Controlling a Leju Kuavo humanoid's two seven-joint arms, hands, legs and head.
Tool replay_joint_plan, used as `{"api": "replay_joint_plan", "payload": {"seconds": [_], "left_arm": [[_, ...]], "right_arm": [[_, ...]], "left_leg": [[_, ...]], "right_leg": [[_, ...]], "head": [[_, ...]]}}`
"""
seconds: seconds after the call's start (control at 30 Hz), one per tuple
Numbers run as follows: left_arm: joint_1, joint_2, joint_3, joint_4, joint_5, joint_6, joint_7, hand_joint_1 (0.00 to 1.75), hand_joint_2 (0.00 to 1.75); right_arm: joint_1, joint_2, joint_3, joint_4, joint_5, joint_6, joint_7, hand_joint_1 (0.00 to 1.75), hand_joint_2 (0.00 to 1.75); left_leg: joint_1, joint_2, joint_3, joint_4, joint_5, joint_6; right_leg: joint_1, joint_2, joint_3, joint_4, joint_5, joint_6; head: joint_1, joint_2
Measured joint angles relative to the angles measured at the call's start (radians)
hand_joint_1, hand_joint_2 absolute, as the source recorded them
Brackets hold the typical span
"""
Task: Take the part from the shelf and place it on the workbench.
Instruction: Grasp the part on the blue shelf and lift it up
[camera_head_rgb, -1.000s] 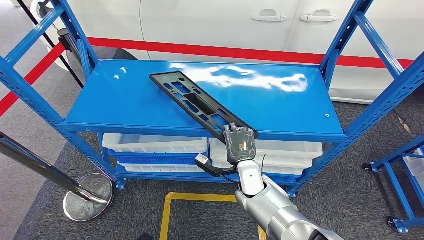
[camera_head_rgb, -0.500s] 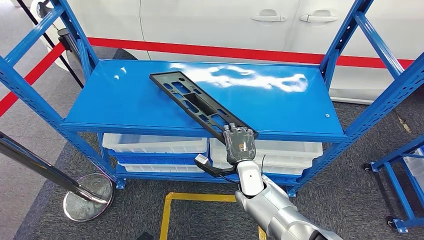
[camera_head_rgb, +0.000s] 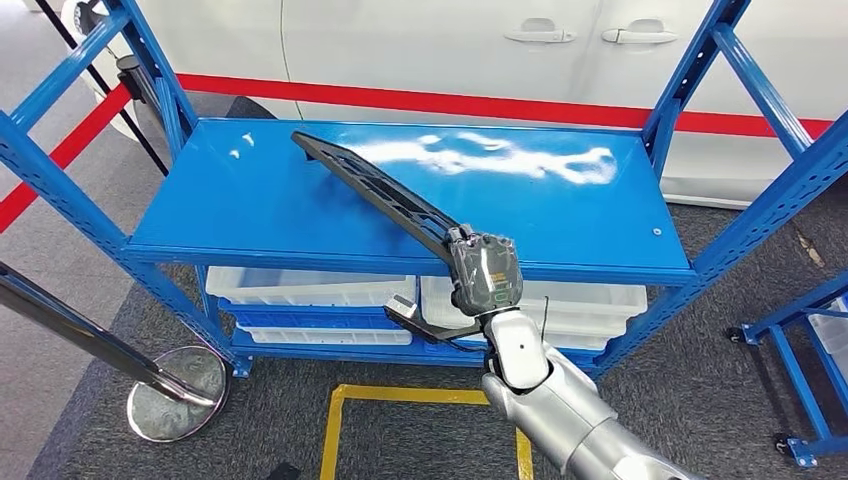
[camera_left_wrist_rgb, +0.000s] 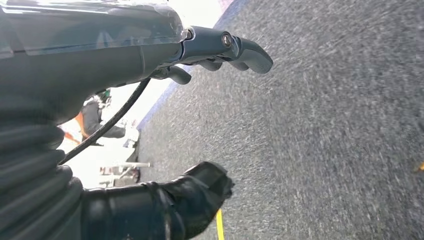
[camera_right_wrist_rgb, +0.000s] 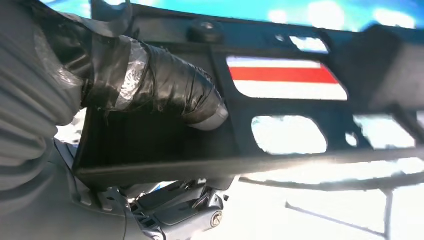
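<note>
A long black plastic part (camera_head_rgb: 375, 190) with several cut-outs stretches slantwise over the blue shelf top (camera_head_rgb: 250, 200), tilted on edge and lifted off the surface. My right hand (camera_head_rgb: 484, 275) grips its near end at the shelf's front edge. In the right wrist view the tape-wrapped thumb (camera_right_wrist_rgb: 165, 87) presses on the part (camera_right_wrist_rgb: 280, 105) and the fingers sit under it. My left hand (camera_left_wrist_rgb: 200, 125) hangs over grey carpet, its fingers apart with nothing in them.
The blue shelf frame has uprights (camera_head_rgb: 745, 215) at each side and white bins (camera_head_rgb: 310, 290) on the lower level. A white car (camera_head_rgb: 450, 50) stands behind. A stanchion base (camera_head_rgb: 175, 395) sits on the floor at the left, yellow floor tape (camera_head_rgb: 400, 395) below the shelf.
My right hand has raised and rolled the part: it lay flat on the shelf top before and now stands tilted on edge, its far end lifted.
</note>
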Motion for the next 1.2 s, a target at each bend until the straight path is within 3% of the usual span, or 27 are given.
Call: {"api": "replay_joint_plan", "payload": {"seconds": [0.2, 0.63, 0.77, 0.83, 0.93, 0.97, 1.0, 1.1, 1.13, 1.2], "left_arm": [[0.003, 0.0, 0.019, 0.0, 0.005, 0.005, 0.007, 0.0, 1.75], [0.001, 0.0, 0.032, 0.0, -0.003, 0.011, 0.008, 0.0, 1.75], [-0.001, -0.001, 0.038, 0.0, -0.003, 0.011, 0.03, 0.0, 1.75], [-0.003, -0.002, 0.039, 0.0, -0.004, 0.011, 0.04, 0.0, 1.75], [-0.004, -0.003, 0.04, 0.0, -0.004, 0.011, 0.049, 0.0, 1.75], [-0.003, -0.003, 0.041, 0.0, -0.004, 0.01, 0.051, 0.0, 1.75], [-0.003, -0.003, 0.043, 0.0, -0.004, 0.01, 0.054, 0.0, 1.75], [-0.005, -0.003, 0.046, 0.0, -0.006, 0.01, 0.065, 0.0, 1.75], [-0.006, -0.004, 0.047, 0.0, -0.006, 0.011, 0.07, 0.0, 1.75], [-0.008, -0.004, 0.049, 0.0, -0.006, 0.01, 0.08, 0.0, 1.75]], "right_arm": [[0.016, -0.068, -0.128, -0.173, -0.02, 0.0, -0.119, 1.75, 1.75], [0.073, -0.112, -0.229, -0.303, 0.007, 0.001, -0.131, 1.75, 1.75], [0.078, -0.117, -0.243, -0.32, -0.013, 0.001, -0.145, 1.75, 1.75], [0.076, -0.12, -0.249, -0.324, -0.023, 0.001, -0.152, 1.75, 1.75], [0.079, -0.126, -0.259, -0.324, -0.029, 0.001, -0.159, 1.75, 1.75], [0.081, -0.128, -0.26, -0.322, -0.033, 0.001, -0.162, 1.75, 1.75], [0.082, -0.13, -0.261, -0.32, -0.039, 0.001, -0.166, 1.75, 1.75], [0.07, -0.132, -0.262, -0.309, -0.066, 0.001, -0.183, 1.75, 1.75], [0.063, -0.132, -0.262, -0.302, -0.077, 0.001, -0.188, 1.75, 1.75], [0.05, -0.131, -0.262, -0.285, -0.096, 0.001, -0.194, 1.75, 1.75]], "left_leg": [[0.0, -0.001, -0.002, 0.001, 0.0, 0.0], [-0.001, -0.001, -0.003, 0.003, 0.0, 0.001], [0.001, 0.0, -0.001, -0.014, 0.022, 0.024], [0.007, 0.004, 0.003, -0.042, 0.043, 0.035], [0.009, 0.006, -0.01, -0.042, 0.052, 0.039], [0.01, 0.006, -0.016, -0.035, 0.052, 0.039], [0.012, 0.006, -0.024, -0.027, 0.052, 0.037], [0.02, 0.005, -0.052, 0.009, 0.045, 0.02], [0.02, 0.004, -0.06, 0.019, 0.043, 0.012], [0.018, 0.001, -0.072, 0.029, 0.047, -0.004]], "right_leg": [[0.0, -0.001, -0.001, 0.0, 0.001, 0.001], [-0.002, -0.001, -0.001, -0.001, 0.002, 0.003], [-0.007, 0.0, 0.001, -0.015, 0.012, 0.021], [-0.006, 0.0, -0.014, 0.023, -0.028, 0.025], [-0.013, 0.001, -0.082, 0.208, -0.129, 0.035], [-0.017, 0.0, -0.094, 0.248, -0.139, 0.04], [-0.022, 0.0, -0.088, 0.249, -0.129, 0.045], [-0.034, -0.001, 0.007, 0.09, -0.065, 0.058], [-0.033, 0.001, 0.027, 0.051, -0.055, 0.054], [-0.025, 0.004, 0.029, 0.036, -0.055, 0.038]], "head": [[0.0, 0.0], [0.0, 0.0], [0.0, 0.0], [0.002, 0.0], [0.004, 0.0], [0.004, 0.0], [0.004, 0.0], [0.005, 0.0], [0.005, 0.0], [0.004, 0.0]]}}
